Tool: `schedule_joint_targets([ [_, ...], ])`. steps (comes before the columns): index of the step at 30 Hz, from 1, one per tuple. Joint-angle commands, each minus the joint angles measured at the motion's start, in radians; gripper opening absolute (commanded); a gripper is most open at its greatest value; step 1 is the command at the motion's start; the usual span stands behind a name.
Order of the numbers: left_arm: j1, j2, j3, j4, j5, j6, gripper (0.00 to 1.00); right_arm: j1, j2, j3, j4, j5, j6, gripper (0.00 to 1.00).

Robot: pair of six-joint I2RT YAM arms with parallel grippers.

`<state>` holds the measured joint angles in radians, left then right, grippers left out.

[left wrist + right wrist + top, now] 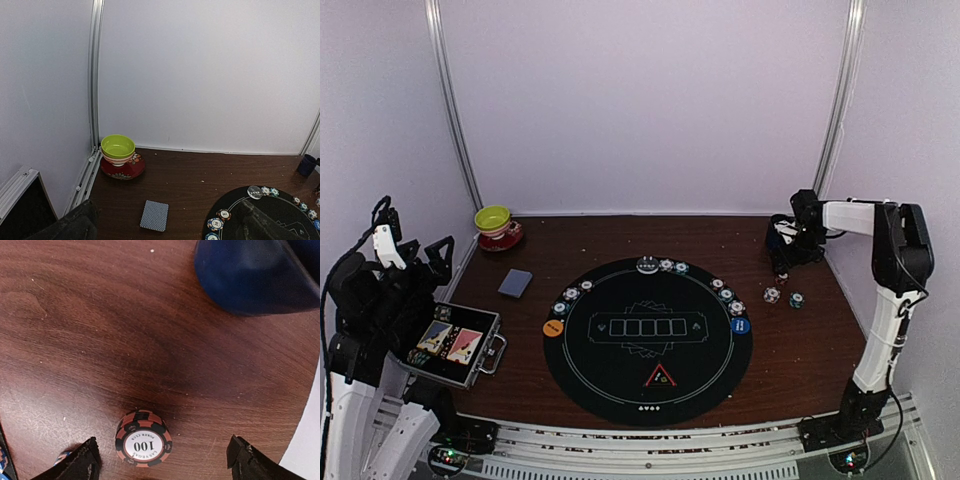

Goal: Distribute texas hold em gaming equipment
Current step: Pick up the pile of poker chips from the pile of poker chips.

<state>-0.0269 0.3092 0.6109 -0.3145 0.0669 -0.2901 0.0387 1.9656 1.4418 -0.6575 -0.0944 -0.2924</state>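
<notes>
Far right by dk-blue mug, red/black chip marked "100", "Poker Club", untouched inside R gripper spread wide, L gripper released.

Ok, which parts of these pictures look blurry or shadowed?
Right wrist view: the red 100 chip is sharp, the blue mug above it is soft, and a dark shadow lies on the wood between them. Left wrist view: the dark fingers at the bottom edge are blurred, the green bowl crisp. Top view: even, soft light.
</notes>
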Motion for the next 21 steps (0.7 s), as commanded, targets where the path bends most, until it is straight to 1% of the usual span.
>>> schedule_joint_targets([
  [1,0.007,-0.006,-0.002,0.042,0.011,0.003,0.98,-0.006,0.025,0.003,0.022,-0.011,0.018,0.89],
  [7,0.007,-0.007,0.0,0.042,0.012,0.003,0.98,-0.007,0.05,0.007,0.011,-0.009,0.017,0.82],
  [10,0.008,-0.007,-0.001,0.041,0.012,0.003,0.98,-0.007,0.057,0.01,-0.003,-0.032,0.01,0.78],
  [15,0.007,-0.005,-0.002,0.041,0.011,0.003,0.98,-0.007,0.066,0.015,-0.024,-0.068,0.002,0.74],
  [21,0.007,-0.004,-0.002,0.041,0.011,0.003,0.98,-0.007,0.069,0.016,-0.024,-0.062,0.004,0.67],
])
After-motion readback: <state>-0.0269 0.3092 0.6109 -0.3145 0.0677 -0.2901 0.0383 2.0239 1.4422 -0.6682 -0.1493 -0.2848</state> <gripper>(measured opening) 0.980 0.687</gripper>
